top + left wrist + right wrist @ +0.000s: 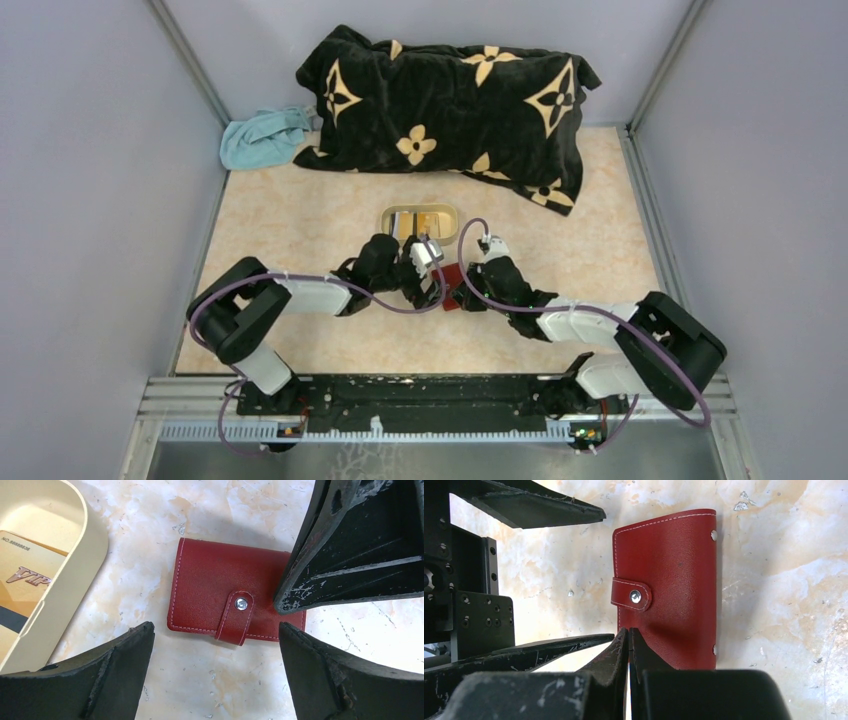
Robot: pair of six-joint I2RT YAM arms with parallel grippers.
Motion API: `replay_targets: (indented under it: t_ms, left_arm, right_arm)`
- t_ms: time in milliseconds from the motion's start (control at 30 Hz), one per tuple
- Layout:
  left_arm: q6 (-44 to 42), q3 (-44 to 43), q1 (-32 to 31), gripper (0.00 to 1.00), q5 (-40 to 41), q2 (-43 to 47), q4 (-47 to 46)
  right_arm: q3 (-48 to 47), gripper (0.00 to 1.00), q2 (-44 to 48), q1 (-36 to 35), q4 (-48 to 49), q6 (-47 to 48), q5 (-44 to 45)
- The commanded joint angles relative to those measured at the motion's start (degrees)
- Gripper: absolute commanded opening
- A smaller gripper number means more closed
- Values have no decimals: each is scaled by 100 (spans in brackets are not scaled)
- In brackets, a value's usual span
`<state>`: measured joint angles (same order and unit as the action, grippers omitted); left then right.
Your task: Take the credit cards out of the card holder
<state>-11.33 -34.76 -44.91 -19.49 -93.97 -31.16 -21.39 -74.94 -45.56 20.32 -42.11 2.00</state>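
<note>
Ok, status. The card holder lies flat on the table, closed, with the snap tab buttoned, right between my two arms. The tray is just beside it, with a gold card lying inside.

Left fingers: spread wide, empty, hovering astride the holder. Right fingers: clenched together, holding nothing, tips over the cover just beside the tab. I can't tell whether they press on it.

Handling guess:
- Light and thin, with a soft leather-like cover. It'll flex rather than lift as a plate.
- The table looks smooth, so I expect it to skate if pushed sideways. Pin it from above first.
- The snap needs a peel, not a pull. Take the tab at its free rounded end, which lies on the cover, in from its long edge. That's the only lip thin fingers can get under.
- No cards visible inside while it's shut. They're likely stiff and slick, so pinch them by an exposed short edge once it's open.

Plan: right pins the cover flat, left narrows onto the tab end.
</note>
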Motion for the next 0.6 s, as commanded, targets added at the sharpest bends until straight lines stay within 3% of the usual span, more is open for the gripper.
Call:
replay_targets:
  t_ms: [0, 567]
  left_arm:
    - [-115, 21, -9, 99, 10, 253, -11]
    - [-213, -3, -4, 99, -35, 497, -3]
  right_arm:
    - [-274, 0, 347, 8, -262, 108, 22]
    - [38, 0, 69, 262, -75, -24, 15]
